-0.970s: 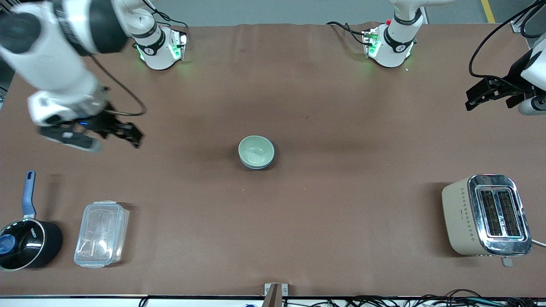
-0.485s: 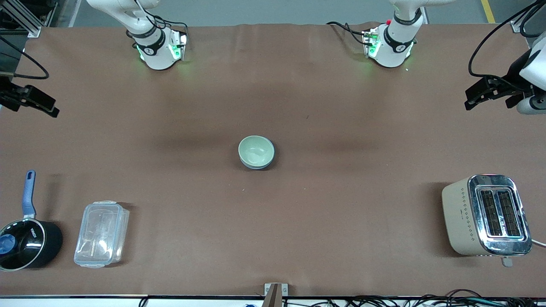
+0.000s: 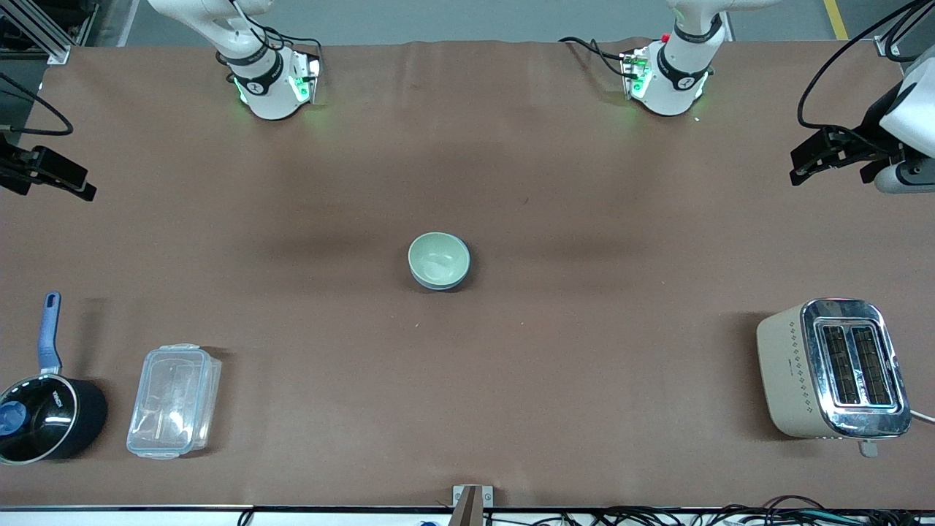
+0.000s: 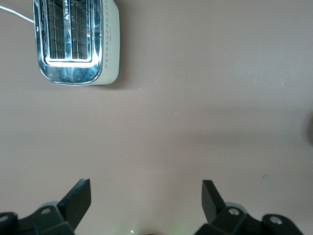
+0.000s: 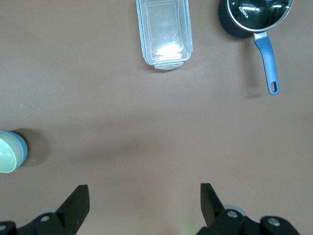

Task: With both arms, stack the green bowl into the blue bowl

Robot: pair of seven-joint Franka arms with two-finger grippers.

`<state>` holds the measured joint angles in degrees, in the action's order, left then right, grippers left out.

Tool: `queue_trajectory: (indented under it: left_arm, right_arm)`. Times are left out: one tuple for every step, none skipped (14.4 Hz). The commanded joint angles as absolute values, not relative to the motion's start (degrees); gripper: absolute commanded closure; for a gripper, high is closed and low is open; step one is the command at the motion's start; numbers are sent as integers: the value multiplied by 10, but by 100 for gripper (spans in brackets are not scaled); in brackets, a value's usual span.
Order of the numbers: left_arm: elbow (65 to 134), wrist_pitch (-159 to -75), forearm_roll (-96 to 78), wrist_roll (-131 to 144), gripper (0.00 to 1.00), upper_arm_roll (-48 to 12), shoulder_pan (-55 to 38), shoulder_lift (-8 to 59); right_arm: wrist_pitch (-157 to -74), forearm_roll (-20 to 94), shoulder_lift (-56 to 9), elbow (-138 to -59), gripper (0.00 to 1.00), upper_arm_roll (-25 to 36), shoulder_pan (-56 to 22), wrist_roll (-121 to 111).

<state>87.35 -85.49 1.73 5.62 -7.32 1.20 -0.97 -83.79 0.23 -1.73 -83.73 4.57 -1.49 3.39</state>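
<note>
The green bowl (image 3: 438, 258) is seen nested in the blue bowl (image 3: 462, 278) at the middle of the tabletop (image 3: 584, 351); only a thin blue rim shows beneath it. The left end effector (image 4: 145, 198) is held over the tabletop's edge at the left arm's end, fingers spread wide and holding nothing. The right end effector (image 5: 144, 201) is likewise spread and empty, inside the edge at the right arm's end (it is cut off in the front view). A toaster (image 3: 833, 369), a clear container (image 3: 174, 400) and a black saucepan (image 3: 45, 416) lie nearer the front camera.
</note>
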Motion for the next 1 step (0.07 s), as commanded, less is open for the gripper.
queue_trajectory:
  left_arm:
    - [865, -844, 25, 47, 0, -75, 11, -12]
  right_arm:
    - [-829, 9, -20, -828, 0, 50, -14, 25]
